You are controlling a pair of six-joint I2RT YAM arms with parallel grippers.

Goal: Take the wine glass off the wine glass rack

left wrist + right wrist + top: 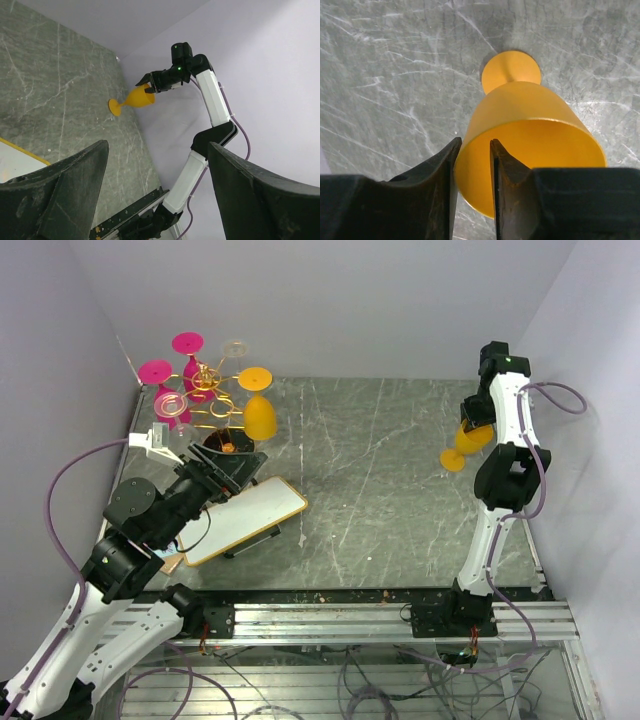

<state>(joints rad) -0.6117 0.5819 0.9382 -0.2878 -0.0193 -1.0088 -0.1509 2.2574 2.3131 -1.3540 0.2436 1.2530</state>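
Right jaws open around orange wine glass (520, 115) rim; left jaws spread apart, near wine glass rack (207, 372).

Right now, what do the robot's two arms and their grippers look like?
Both the left arm and right arm are white shells with black joints, each trailing a purple cable. A green light glows on the right wrist. The left gripper and right gripper have black, wedge-shaped fingers.

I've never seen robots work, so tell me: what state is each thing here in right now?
Wine glass rack: upright, other glasses hang upside down.
Right end effector: opening around the rim of the wine glass.
Wine glass: off the rack, upright on the table.
Left end effector: open, empty.
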